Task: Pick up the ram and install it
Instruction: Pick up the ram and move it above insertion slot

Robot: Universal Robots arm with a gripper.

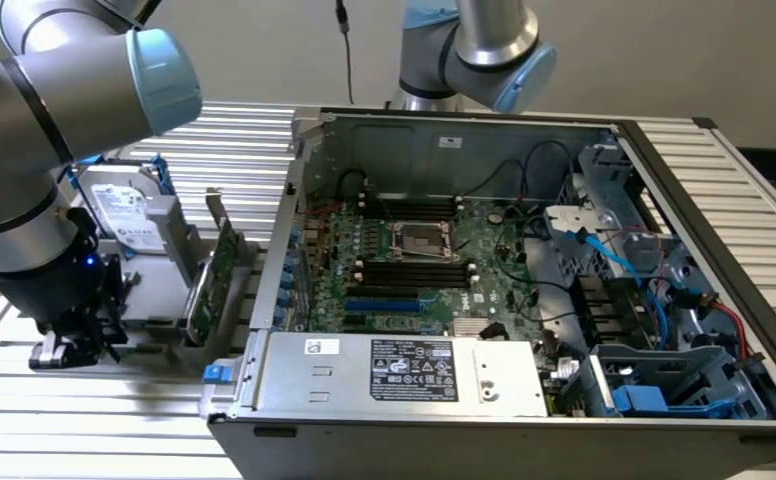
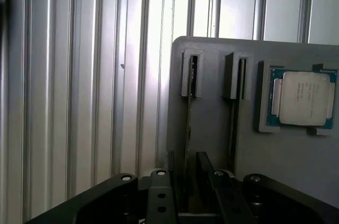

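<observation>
End effector (image 2: 188, 179) released, fingers astride ram (image 2: 188, 113) standing on edge in grey tray (image 2: 212, 139) slot. Processor (image 2: 302, 98) further along tray. Bare desk (image 2: 79, 102) beyond tray edge.

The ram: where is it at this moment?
In the wrist view the ram stands on edge in a slot of the grey holder, directly before the gripper; the exterior view has that gripper at its left, outside the computer case.

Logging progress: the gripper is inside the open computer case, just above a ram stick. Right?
No. The exterior view shows the gripper outside the open computer case, over the gray holder at that view's left, just above a ram stick.
</observation>
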